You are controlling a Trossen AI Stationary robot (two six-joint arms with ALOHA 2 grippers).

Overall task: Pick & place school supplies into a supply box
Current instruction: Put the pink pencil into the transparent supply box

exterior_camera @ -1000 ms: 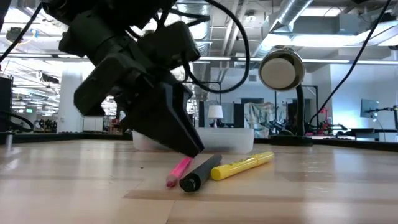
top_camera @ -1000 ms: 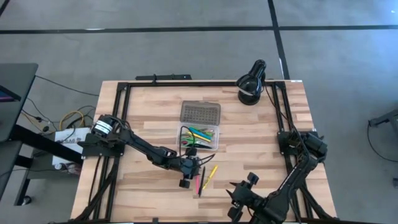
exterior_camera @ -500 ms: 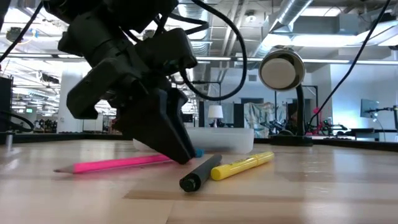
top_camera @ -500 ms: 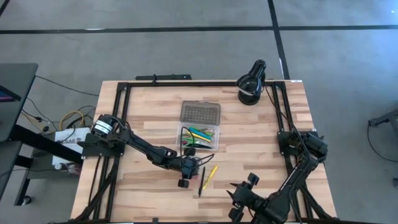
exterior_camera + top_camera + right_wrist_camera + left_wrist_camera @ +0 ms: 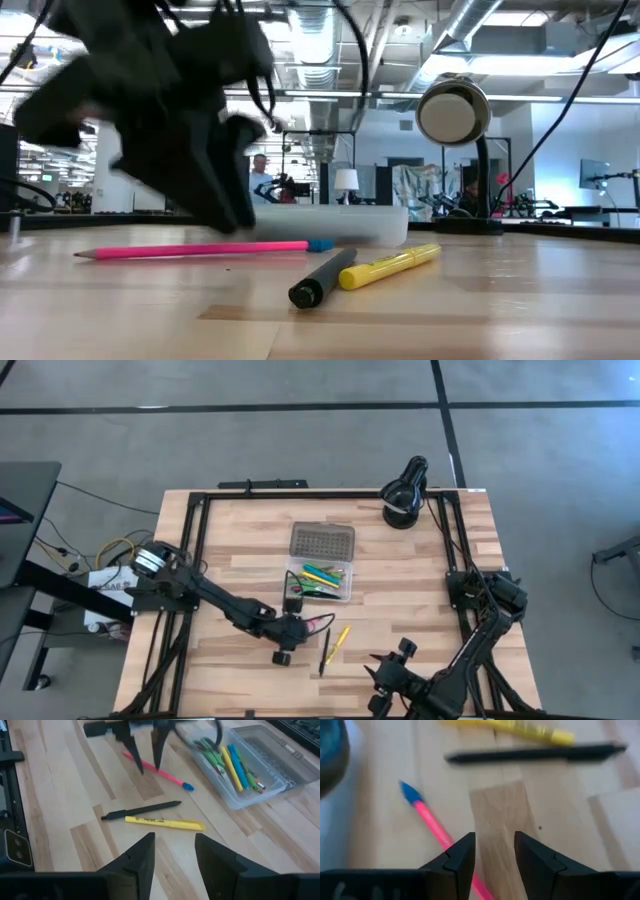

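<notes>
High view: the box (image 5: 322, 576) held several pens; the left gripper (image 5: 283, 656) hovered beside it.

Low view: a pink pencil (image 5: 190, 250) lay flat on wood, light, stiff and likely to roll; mid-shaft looked the best hold.

Left wrist view: its fingers (image 5: 461, 861) stood open, empty.

Right wrist view: the right gripper (image 5: 172, 851) waited open over the table (image 5: 60, 795).

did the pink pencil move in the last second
Yes. In the low view the pink pencil swung from pointing at the camera beside the black pen to lying sideways, stretching left.
</notes>
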